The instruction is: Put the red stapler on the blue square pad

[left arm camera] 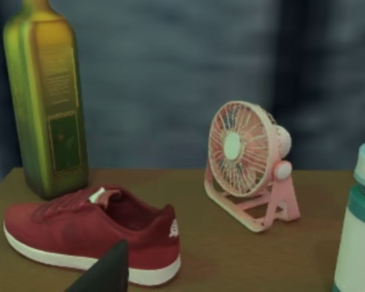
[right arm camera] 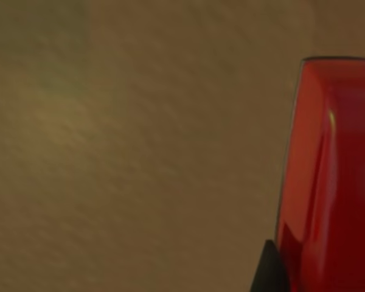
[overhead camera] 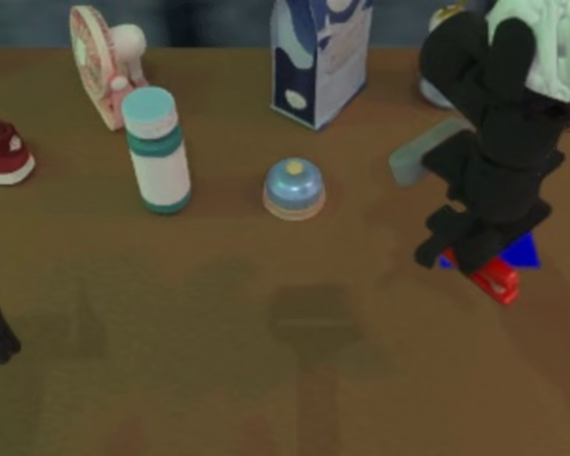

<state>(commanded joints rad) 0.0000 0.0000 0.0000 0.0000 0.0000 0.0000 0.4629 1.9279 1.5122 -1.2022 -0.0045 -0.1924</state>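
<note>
Brown wooden table (overhead camera: 218,361); bell (overhead camera: 294,188) at centre, carton (overhead camera: 318,57) at twelve o'clock. At three o'clock, right tool (overhead camera: 475,261) grasps red stapler (overhead camera: 494,281) over blue square pad (overhead camera: 522,251). Left arm parked at nine.

The red stapler (overhead camera: 494,280) lies angled over the blue square pad's (overhead camera: 522,251) lower edge.

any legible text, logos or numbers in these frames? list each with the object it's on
None can be read.
Green bottle: label print, too blurred.
Blue-and-white carton: side-panel print, too blurred.
Red shoe: white heel mark, unreadable.
Red stapler: white mark, too small.
</note>
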